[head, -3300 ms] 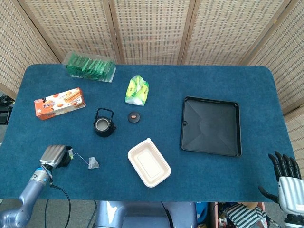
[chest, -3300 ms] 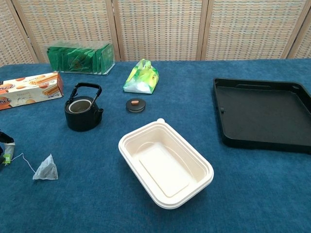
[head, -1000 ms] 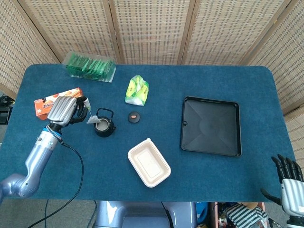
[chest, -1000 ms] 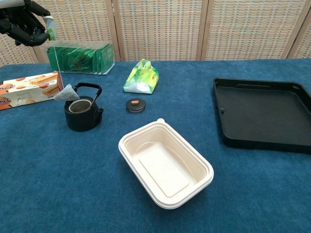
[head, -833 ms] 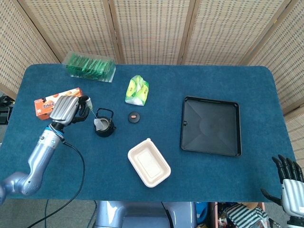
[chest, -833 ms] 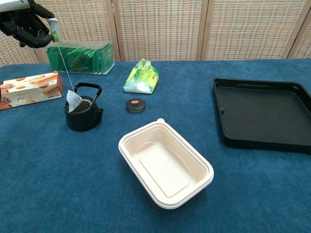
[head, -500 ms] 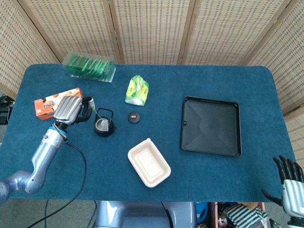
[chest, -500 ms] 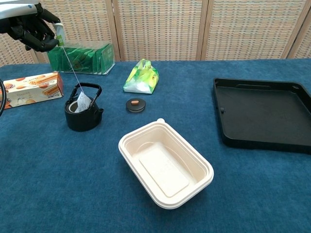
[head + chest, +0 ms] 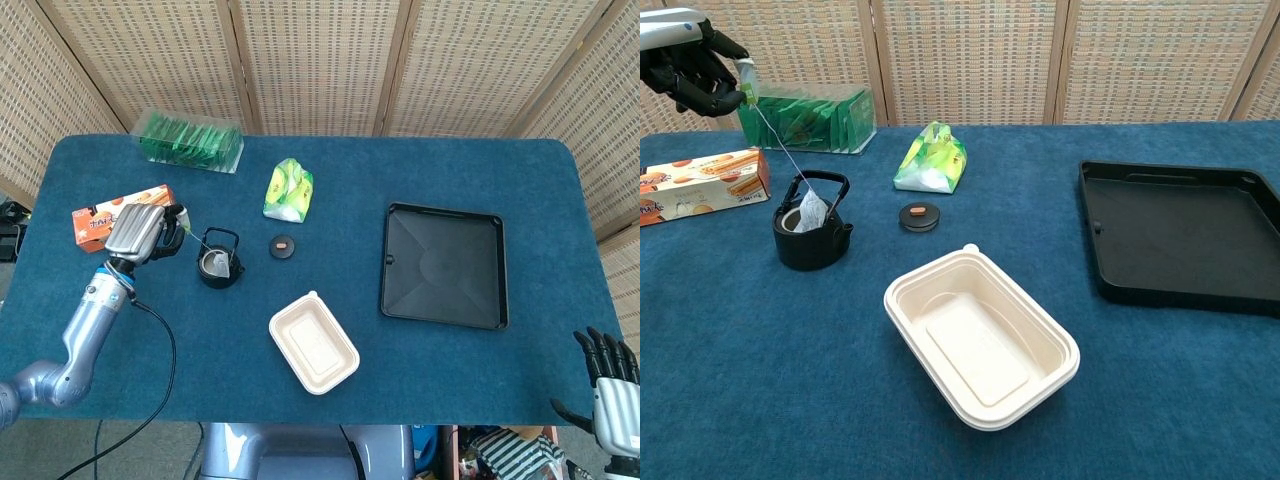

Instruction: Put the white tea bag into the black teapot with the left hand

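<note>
The black teapot (image 9: 219, 266) (image 9: 812, 240) stands lidless on the blue table, left of centre. The white tea bag (image 9: 812, 211) (image 9: 214, 262) sits in the teapot's mouth, leaning against the handle. Its thin string runs up and left to a green tag pinched by my left hand (image 9: 695, 72) (image 9: 139, 232), which hovers above and left of the pot. My right hand (image 9: 607, 382) shows only at the lower right corner of the head view, fingers apart and holding nothing.
The teapot lid (image 9: 919, 215) lies right of the pot. A white food container (image 9: 980, 347) sits in front, a black tray (image 9: 1185, 235) at the right. A snack box (image 9: 702, 183), a clear box of green packets (image 9: 806, 119) and a green pouch (image 9: 931, 160) stand behind.
The left hand lifted the tea bag off the table by its tag and carried it up to the teapot. The bag swung from beside the pot into its mouth. The hand then drifted slightly left.
</note>
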